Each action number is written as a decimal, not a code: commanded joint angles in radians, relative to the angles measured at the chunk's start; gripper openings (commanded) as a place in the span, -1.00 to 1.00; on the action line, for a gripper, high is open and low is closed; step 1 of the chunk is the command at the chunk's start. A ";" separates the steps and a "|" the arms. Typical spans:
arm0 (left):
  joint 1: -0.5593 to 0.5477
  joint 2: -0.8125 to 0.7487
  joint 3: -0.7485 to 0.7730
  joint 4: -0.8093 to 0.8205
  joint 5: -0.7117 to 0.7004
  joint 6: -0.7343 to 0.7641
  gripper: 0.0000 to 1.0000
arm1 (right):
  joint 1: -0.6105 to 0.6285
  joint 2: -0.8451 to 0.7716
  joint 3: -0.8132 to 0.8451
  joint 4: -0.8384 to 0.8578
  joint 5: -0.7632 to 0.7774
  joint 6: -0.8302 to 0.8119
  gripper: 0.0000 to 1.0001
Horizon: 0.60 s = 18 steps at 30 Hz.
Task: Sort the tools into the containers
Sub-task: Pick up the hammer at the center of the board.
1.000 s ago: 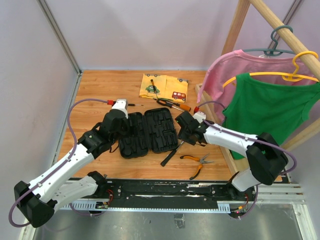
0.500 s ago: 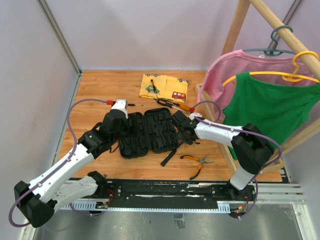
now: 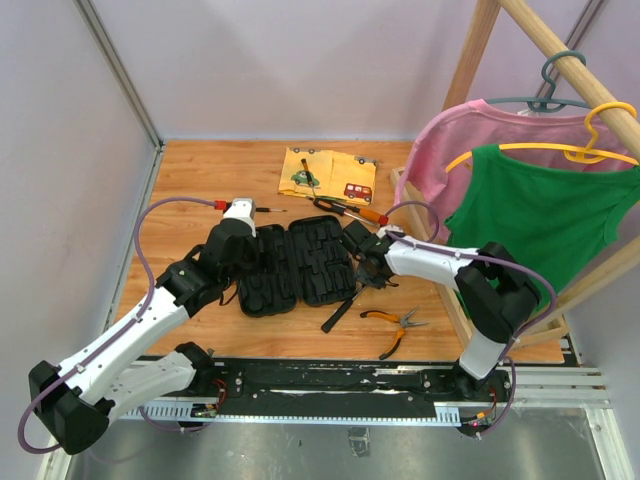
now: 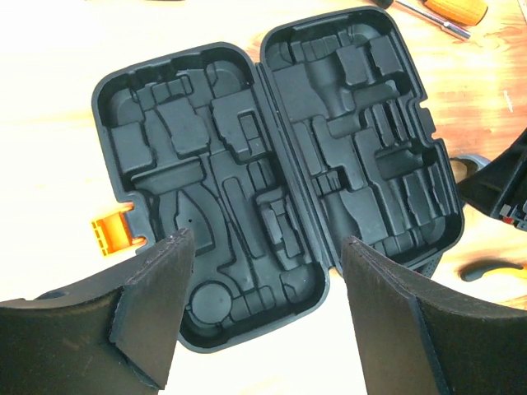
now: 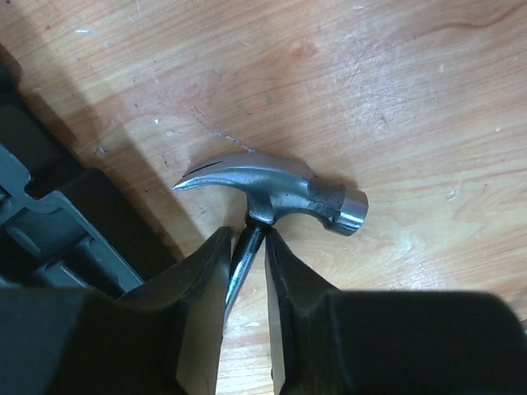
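The black tool case [image 3: 297, 265] lies open and empty on the wooden table, its moulded slots filling the left wrist view [image 4: 272, 164]. My left gripper [image 4: 262, 313] is open and empty above the case's near edge. The claw hammer [image 5: 276, 193] lies on the table just right of the case. My right gripper [image 5: 245, 247] is shut on the hammer's black shaft right below the steel head. In the top view the right gripper [image 3: 368, 272] hides the head and only the handle [image 3: 338, 312] shows. Orange-handled pliers [image 3: 392, 322] lie near the front. Orange-and-black screwdrivers [image 3: 350, 208] lie behind the case.
A yellow cloth [image 3: 328, 175] printed with cars lies at the back with a thin dark screwdriver [image 3: 310, 178] on it. A wooden clothes rack [image 3: 480, 60] with pink and green shirts stands at the right. The case's orange latch [image 4: 111, 234] sticks out on its left side.
My right gripper has come down onto the hammer's shaft by the head. The left arm has not moved.
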 commanded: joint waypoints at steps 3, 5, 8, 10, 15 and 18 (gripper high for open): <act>-0.010 0.001 0.001 -0.008 -0.025 0.016 0.52 | -0.042 0.037 0.006 -0.045 -0.044 -0.018 -0.64; -0.009 0.003 0.001 -0.009 -0.028 0.016 0.52 | -0.044 0.023 -0.004 -0.045 -0.034 -0.020 -0.76; -0.009 0.007 0.001 -0.008 -0.027 0.015 0.52 | -0.046 -0.014 -0.018 -0.045 -0.011 -0.021 -0.84; -0.009 0.010 0.002 -0.008 -0.028 0.015 0.52 | -0.049 -0.035 -0.023 -0.045 -0.005 -0.028 -0.89; -0.009 0.010 0.003 -0.009 -0.033 0.014 0.52 | -0.058 -0.083 -0.028 -0.041 0.001 -0.057 -0.99; -0.008 0.010 0.002 -0.011 -0.037 0.013 0.52 | -0.058 -0.124 -0.040 -0.037 0.019 -0.073 -0.99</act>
